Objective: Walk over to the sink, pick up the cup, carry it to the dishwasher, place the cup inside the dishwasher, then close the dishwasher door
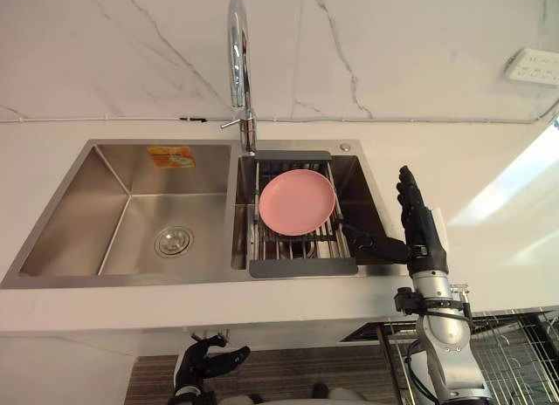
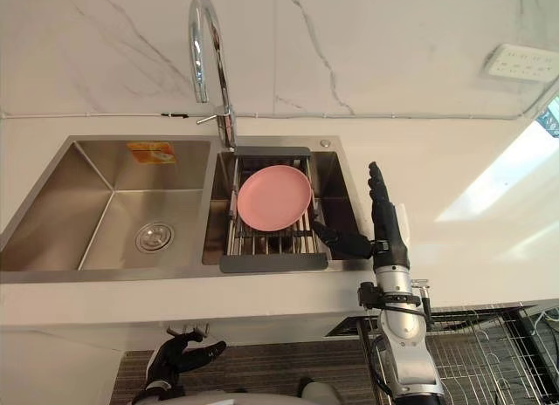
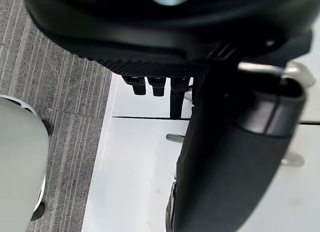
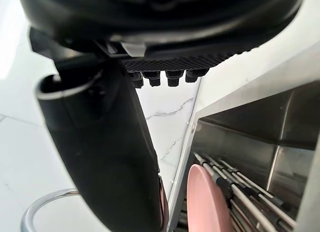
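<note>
- Progress looks early: the robot stands at the sink, so I judge the walk over as done, while picking up, carrying, loading and closing the door are all left
- Cup: I cannot tell where it is; what lies in the right basin is a pink plate, resting on a wire drying rack
- Right robot hand hovers over the right rim of the sink, fingers straight and apart, thumb stretched out towards the rack, holding nothing
- Left robot hand hangs low, below the front edge of the tabletop and above the striped grey floor, fingers loosely relaxed and empty
- Dishwasher shows at the robot's lower right under the tabletop, its wire basket in sight, so I take the door to be open and ready for loading
- Left basin holds a round drain and an orange sticker on its back wall
- Tall curved faucet rises between the two basins, just behind the rack, and could catch an arm reaching across
- White wall socket sits on the marble wall, well apart from the work
- Plate and rack take up most of the right basin, so any reach in there has to go round them without knocking the plate loose
</note>
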